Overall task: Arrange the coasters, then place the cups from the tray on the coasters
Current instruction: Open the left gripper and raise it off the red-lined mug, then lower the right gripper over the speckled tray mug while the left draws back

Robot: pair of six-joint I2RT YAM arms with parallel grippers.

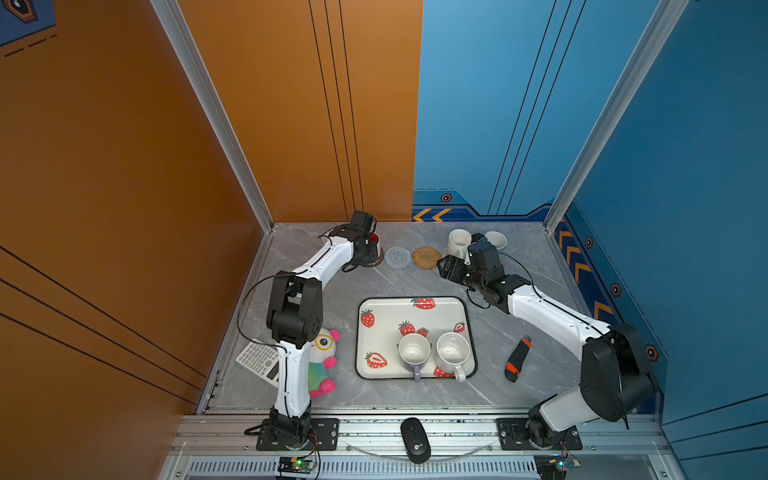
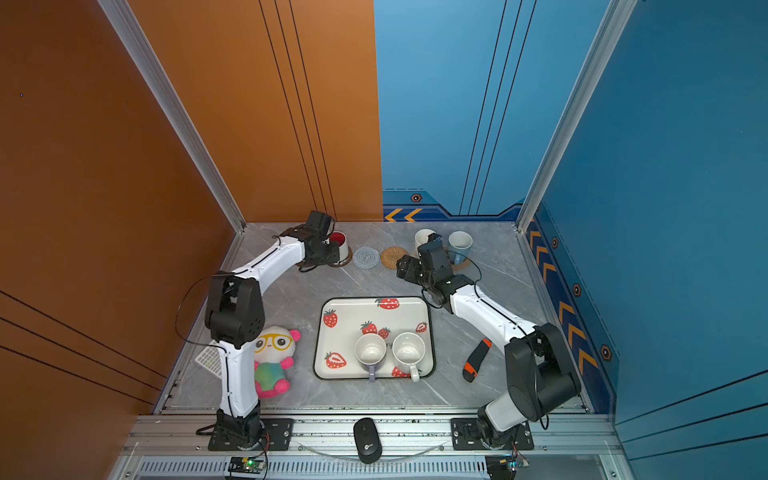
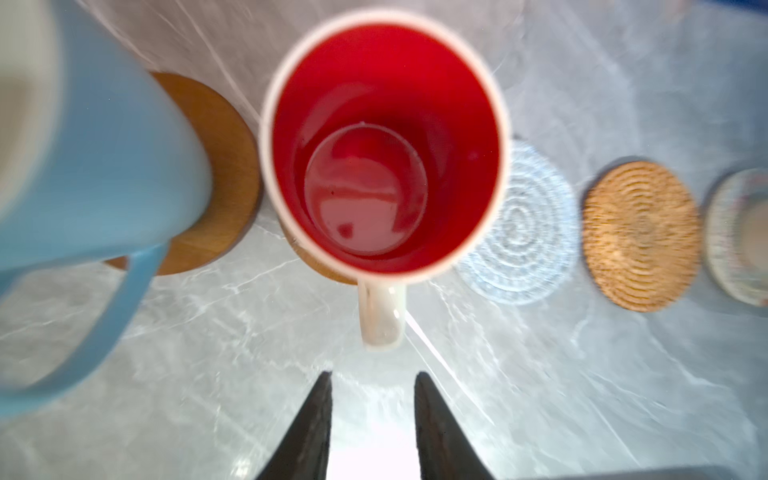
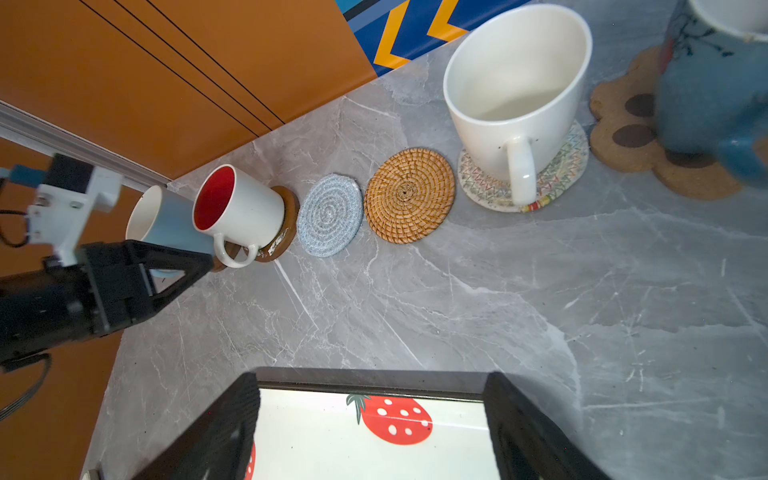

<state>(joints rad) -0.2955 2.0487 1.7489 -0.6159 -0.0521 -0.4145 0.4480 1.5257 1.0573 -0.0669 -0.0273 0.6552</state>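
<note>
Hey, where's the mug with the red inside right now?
In both top views the red-inside mug stands at the back left on a brown coaster, between a light blue mug and the empty grey coaster.

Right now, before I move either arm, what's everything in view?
coasters: six, back row: two brown, grey, tan, whitish, paw-shaped.
cups: six; light blue, red-lined, white, blue on coasters; lavender, white on tray.
tray: one, white with strawberries, front centre.
plush toy: one, multicoloured, left of tray.
calculator: one, whitish, front left.
hand tool: one, black-orange, right of tray.
mouse: one, black, front rail.
left gripper: open, empty, facing red-lined cup's handle.
right gripper: open, empty, between tray and coasters.
</note>
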